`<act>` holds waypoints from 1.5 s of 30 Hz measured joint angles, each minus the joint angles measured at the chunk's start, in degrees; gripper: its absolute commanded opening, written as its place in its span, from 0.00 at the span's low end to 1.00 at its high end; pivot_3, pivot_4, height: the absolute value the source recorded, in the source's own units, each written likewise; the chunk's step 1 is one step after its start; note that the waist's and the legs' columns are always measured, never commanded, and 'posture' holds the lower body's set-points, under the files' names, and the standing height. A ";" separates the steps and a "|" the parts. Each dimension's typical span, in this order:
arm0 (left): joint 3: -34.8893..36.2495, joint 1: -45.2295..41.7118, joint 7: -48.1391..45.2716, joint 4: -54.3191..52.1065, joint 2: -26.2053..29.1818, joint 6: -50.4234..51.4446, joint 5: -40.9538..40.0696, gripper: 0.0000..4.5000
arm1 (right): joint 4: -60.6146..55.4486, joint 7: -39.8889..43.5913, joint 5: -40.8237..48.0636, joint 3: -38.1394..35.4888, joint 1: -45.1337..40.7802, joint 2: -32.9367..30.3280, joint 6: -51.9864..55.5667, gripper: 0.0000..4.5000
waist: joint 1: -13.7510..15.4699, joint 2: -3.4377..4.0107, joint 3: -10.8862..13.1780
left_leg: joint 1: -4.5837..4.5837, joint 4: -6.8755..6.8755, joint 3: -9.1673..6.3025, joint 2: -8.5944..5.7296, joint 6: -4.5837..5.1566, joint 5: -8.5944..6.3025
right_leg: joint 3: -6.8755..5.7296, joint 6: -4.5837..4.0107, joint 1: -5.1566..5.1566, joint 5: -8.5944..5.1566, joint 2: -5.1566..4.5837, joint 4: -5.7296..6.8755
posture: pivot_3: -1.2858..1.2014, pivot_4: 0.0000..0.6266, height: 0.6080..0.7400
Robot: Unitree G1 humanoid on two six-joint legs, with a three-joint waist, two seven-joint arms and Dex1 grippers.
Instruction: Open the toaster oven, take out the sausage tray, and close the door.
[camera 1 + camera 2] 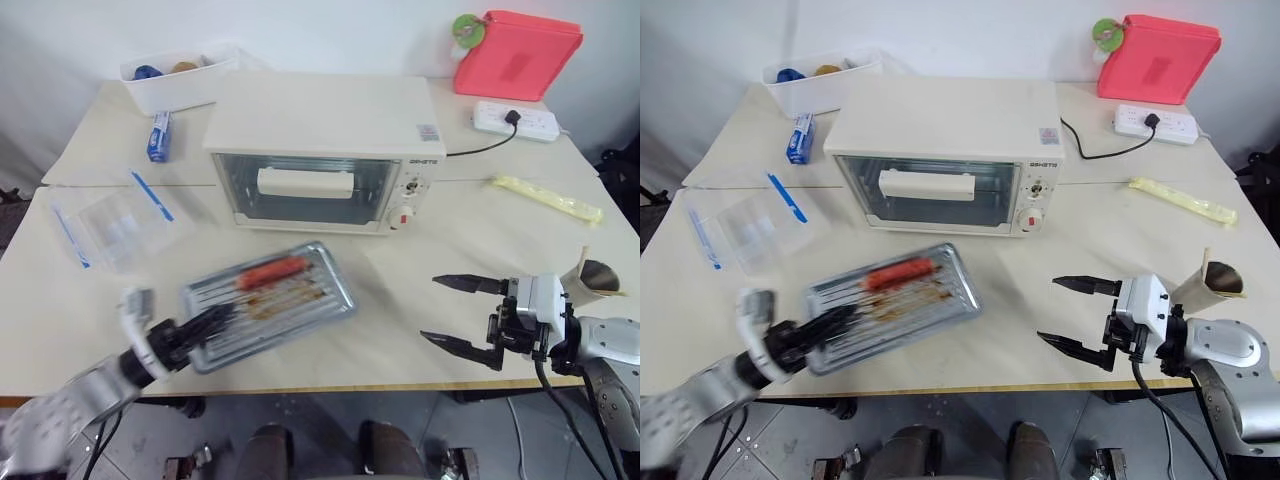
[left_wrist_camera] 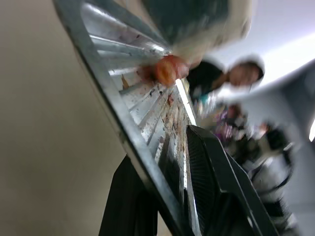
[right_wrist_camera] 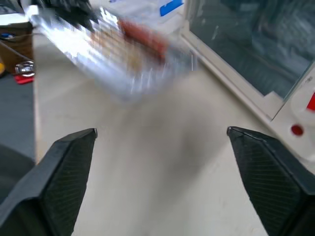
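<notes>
The pale table (image 1: 440,290) bears the toaster oven (image 1: 325,155), sausage tray (image 1: 268,303), power strip (image 1: 515,120) and plastic bag (image 1: 120,225).

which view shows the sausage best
The left eye view: the sausage lies whole on the tray, seen from above. The right eye view shows much the same. The left wrist view gives only its end, close up; the right wrist view a red smear.

Small dark brand lettering on the toaster oven (image 1: 325,160) right panel, above the knobs, too small to read. Small sticker on its top, unreadable. No other legible text.
</notes>
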 measured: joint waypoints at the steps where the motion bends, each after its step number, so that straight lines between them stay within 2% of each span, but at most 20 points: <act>1: -1.46 -2.02 -1.02 1.33 -0.46 -0.09 2.51 0.13 | -0.69 -0.65 -0.04 -0.07 0.90 0.02 0.11 0.99 | -0.07 -0.01 0.00 | -0.03 0.00 0.01 0.01 0.00 0.00 | 0.00 0.02 -0.01 0.01 0.00 -0.01 | 0.52 0.24 1.00; 11: -9.11 -16.05 -8.12 9.99 -3.37 1.66 16.62 0.13 | -6.90 -4.51 0.03 -2.60 8.54 0.03 0.77 0.99 | -0.12 0.00 0.00 | 0.01 0.04 0.08 0.03 0.00 0.05 | -0.05 0.15 -0.01 0.08 0.00 0.04 | 0.52 0.24 1.00; 13: -10.01 -17.72 -9.11 10.70 -3.37 2.52 18.52 0.29 | -7.66 -4.98 0.27 -3.00 9.02 0.03 1.09 1.00 | -0.07 -0.01 0.00 | 0.01 0.06 0.06 0.02 0.00 0.06 | -0.04 0.16 0.01 0.08 0.00 0.05 | 0.52 0.24 1.00; 14: -10.13 -17.99 -9.33 10.76 -3.38 2.93 19.18 0.33 | -7.97 -5.14 0.35 -3.30 9.27 0.03 1.26 1.00 | -0.09 -0.01 0.00 | 0.01 0.05 0.05 0.03 0.00 0.05 | -0.04 0.16 0.01 0.08 0.00 0.05 | 0.52 0.24 1.00; 20: -8.87 -18.16 -11.95 10.38 -3.01 5.38 20.02 0.73 | -8.82 -5.75 0.43 -3.69 9.67 0.04 1.58 1.00 | -0.15 -0.01 0.00 | 0.01 0.03 0.04 0.05 0.00 0.05 | -0.06 0.16 0.01 0.08 0.00 0.03 | 0.52 0.24 1.00; 24: -4.62 -14.14 -13.98 7.85 1.73 5.01 20.39 1.00 | -9.01 -5.44 0.40 -3.42 9.74 0.04 1.57 1.00 | -0.92 0.00 0.00 | 0.10 -0.04 0.07 0.12 -0.03 0.05 | -0.05 0.15 0.01 0.08 0.02 0.07 | 0.52 0.24 1.00; 29: 4.36 -8.67 -14.05 6.24 8.70 5.87 20.68 1.00 | -8.57 -4.13 0.58 -2.84 8.77 -0.07 1.77 1.00 | -1.19 0.01 0.02 | 0.05 -0.04 0.04 0.13 -0.02 0.04 | -0.05 0.14 -0.01 0.07 0.01 0.03 | 0.52 0.24 1.00; 32: 8.04 -3.05 -17.82 5.38 14.03 4.85 22.07 1.00 | -8.36 -3.06 1.61 -2.33 8.22 -0.77 2.96 1.00 | -1.28 0.00 0.03 | 0.02 -0.08 0.04 0.13 0.00 -0.01 | -0.07 0.14 -0.04 0.07 -0.02 -0.05 | 0.52 0.24 1.00; 35: 11.70 2.94 -24.59 4.00 16.97 -4.68 27.29 1.00 | -7.98 -2.22 3.73 -2.26 7.81 -1.40 5.03 1.00 | -1.34 0.01 0.03 | 0.00 -0.12 0.14 0.13 0.02 -0.05 | -0.09 0.13 -0.06 0.07 -0.05 -0.15 | 0.52 0.24 1.00; 39: 15.11 5.94 -31.39 3.17 14.98 -20.19 33.02 1.00 | -7.88 -1.51 5.49 -2.35 7.51 -1.90 6.90 1.00 | -0.63 0.03 0.04 | 0.01 -0.10 0.19 0.12 0.05 -0.06 | -0.10 0.11 -0.06 0.07 -0.12 -0.40 | 0.52 0.24 1.00; 43: 20.12 17.20 -35.62 -2.33 10.64 -38.02 41.42 1.00 | -7.81 0.51 6.25 -2.01 7.24 -2.73 7.75 1.00 | -1.04 0.02 0.04 | 0.02 -0.15 0.42 0.21 0.15 -0.28 | -0.12 0.08 -0.06 0.10 -0.15 -0.41 | 0.52 0.24 1.00; 45: 20.39 17.55 -35.98 -2.89 8.99 -43.16 43.45 1.00 | -6.59 1.03 6.05 -1.03 5.32 -2.70 7.70 1.00 | -0.91 0.02 0.04 | 0.01 -0.06 0.47 0.18 0.18 -0.30 | -0.14 0.10 -0.07 0.11 -0.15 -0.42 | 0.52 0.24 1.00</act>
